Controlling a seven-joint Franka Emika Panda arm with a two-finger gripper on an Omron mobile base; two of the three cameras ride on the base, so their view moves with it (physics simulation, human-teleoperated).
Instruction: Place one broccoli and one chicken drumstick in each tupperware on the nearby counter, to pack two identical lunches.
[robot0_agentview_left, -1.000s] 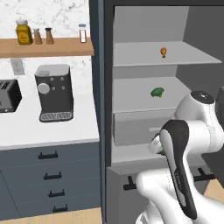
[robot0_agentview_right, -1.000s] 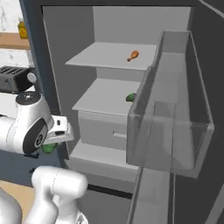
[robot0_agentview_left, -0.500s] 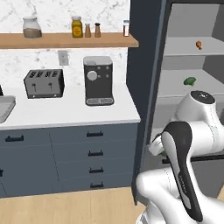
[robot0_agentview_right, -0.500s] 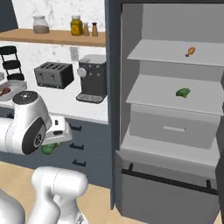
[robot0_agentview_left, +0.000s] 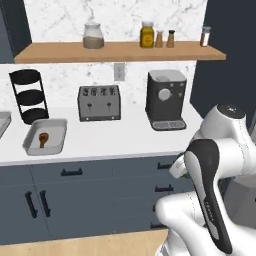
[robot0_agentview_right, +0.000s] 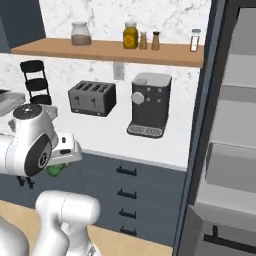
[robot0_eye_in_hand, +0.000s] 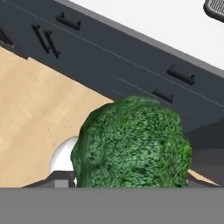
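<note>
A rendered home kitchen: a white bench (robot0_agentview_left: 115, 142) over blue-grey drawers (robot0_agentview_left: 75, 172) with black bar handles carries a four-slot toaster (robot0_agentview_left: 99, 102) and a coffee machine (robot0_agentview_left: 166, 99). Above, a wooden wall shelf (robot0_agentview_left: 120, 51) holds jars and shakers against a marbled backsplash. An open fridge (robot0_agentview_right: 232, 125) stands to the right, on a wood-look floor (robot0_eye_in_hand: 39, 100).

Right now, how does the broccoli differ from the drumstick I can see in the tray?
The broccoli is bright green and bumpy; the chicken drumstick is reddish-brown and club-shaped. The broccoli is carried at the gripper, off the counter; the drumstick lies inside the tupperware. Both are small lunch items.
</note>
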